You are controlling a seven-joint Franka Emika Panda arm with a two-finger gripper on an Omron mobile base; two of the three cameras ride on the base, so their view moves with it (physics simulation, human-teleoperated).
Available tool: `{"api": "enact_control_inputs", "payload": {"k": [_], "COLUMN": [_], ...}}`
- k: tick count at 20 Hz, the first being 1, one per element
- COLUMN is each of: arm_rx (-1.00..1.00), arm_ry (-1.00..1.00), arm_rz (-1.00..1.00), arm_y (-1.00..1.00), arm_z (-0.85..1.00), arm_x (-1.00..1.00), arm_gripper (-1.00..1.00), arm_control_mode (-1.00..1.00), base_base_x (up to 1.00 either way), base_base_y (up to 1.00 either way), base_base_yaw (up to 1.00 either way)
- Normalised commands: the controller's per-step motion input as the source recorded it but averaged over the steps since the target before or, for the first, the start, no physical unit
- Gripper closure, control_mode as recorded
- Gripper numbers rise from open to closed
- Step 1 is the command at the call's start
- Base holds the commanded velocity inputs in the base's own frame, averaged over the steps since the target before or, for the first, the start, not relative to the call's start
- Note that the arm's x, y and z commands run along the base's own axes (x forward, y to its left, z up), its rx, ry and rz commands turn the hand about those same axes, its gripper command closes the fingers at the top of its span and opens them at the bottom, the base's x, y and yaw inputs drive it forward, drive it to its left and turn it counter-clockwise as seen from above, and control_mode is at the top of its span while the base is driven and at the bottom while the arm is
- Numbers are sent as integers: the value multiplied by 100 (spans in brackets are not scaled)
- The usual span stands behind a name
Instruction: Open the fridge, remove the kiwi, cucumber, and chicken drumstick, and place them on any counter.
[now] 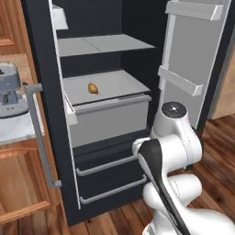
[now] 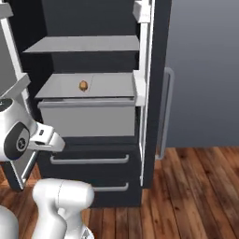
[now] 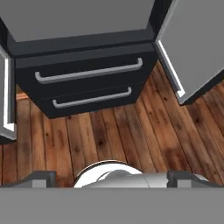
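1. Fridge (image 1: 110,151) doors are standing wide open; the chicken drumstick (image 1: 92,88) is lying on the pale shelf above the grey bin — kiwi and cucumber I cannot make out.
2. Removal is getting under way; reaching up and in to the drumstick is likely coming next.
3. Arm is folding low, the gripper (image 3: 111,177) pointing down at the wooden floor (image 3: 109,131) before the two lower drawers (image 3: 87,76), jaws spread wide and holding nothing.

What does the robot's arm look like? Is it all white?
Mostly white: the arm is made of smooth, rounded shells with a dark, nearly black band at its joints. One round cap on top is grey with a small dot pattern. The gripper ends in two small dark grey, blocky finger tips.
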Motion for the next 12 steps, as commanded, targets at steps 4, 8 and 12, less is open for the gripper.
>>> {"api": "enact_control_inputs", "payload": {"k": [4,8,12], "arm_rx": [0,0,0], "arm_ry": [0,0,0], "arm_rz": [0,0,0], "arm_y": [0,0,0], "arm_z": [0,0,0], "arm_x": [0,0,0], "arm_gripper": [-100,-100,-100], "arm_control_mode": [100,100,100], "base_base_x": [100,100,92], "base_base_y": [-12,-21,-12], "base_base_yaw": [5,15,19]}}
